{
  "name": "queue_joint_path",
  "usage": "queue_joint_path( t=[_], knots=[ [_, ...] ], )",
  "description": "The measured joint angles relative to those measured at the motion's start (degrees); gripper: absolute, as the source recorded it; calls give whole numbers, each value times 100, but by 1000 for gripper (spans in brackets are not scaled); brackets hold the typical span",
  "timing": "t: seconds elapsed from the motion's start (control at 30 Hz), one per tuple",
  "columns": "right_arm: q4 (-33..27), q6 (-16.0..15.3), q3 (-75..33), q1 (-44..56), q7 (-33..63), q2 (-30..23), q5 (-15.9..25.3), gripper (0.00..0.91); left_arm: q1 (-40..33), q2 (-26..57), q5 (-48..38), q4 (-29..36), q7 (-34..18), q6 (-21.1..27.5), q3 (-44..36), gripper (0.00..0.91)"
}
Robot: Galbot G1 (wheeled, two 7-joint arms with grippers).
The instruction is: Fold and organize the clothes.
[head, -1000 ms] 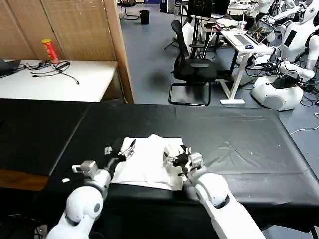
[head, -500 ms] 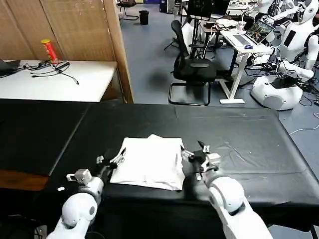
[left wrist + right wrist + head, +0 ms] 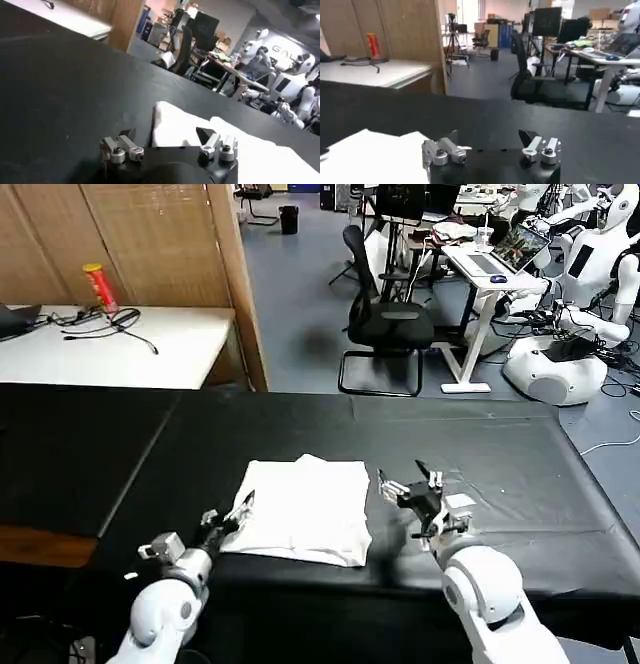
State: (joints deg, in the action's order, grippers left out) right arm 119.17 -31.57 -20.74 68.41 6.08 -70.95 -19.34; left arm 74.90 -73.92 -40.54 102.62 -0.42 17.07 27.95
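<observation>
- T-shirt (image 3: 305, 508) lies folded into a neat white rectangle on the black table (image 3: 500, 444), near the front edge, between the two arms.
- Left gripper (image 3: 228, 517) sits at the shirt's left edge with its fingers apart, holding nothing — in the left wrist view the shirt (image 3: 200, 135) lies just past the open fingertips.
- Right gripper (image 3: 412, 484) is just beside the shirt's right edge, off the cloth, also spread and empty.
- Folding looks about done, by my reading; what is left is tidying. To do it well, I'd say both arms should draw away level and clear, not snagging an edge and pulling the layers loose.
- Any nudge to square it up should push flat along the table — not lift.
- Hard to make out: whether the left fingertips touch the cloth or hover just off it.
- Hidden: the printed side, and how many layers lie underneath.
</observation>
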Motion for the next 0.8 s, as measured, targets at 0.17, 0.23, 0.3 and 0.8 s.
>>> queue_joint_path(
  t=[0.17, 0.23, 0.3, 0.8],
  knots=[
    [14, 19, -28, 33, -2, -27, 15, 878, -43, 0, -293, -15, -87, 121, 29, 0],
    [14, 21, -56, 39, -2, -27, 17, 878, -59, 6, -256, -9, -118, 142, 31, 0],
    [14, 24, -99, 45, -3, -27, 17, 878, -78, 36, -91, 40, -137, 175, 56, 0],
    [-44, 96, -262, 144, -21, -107, 29, 878, -50, 1749, 2344, 867, -28, 94, 966, 0]
  ],
)
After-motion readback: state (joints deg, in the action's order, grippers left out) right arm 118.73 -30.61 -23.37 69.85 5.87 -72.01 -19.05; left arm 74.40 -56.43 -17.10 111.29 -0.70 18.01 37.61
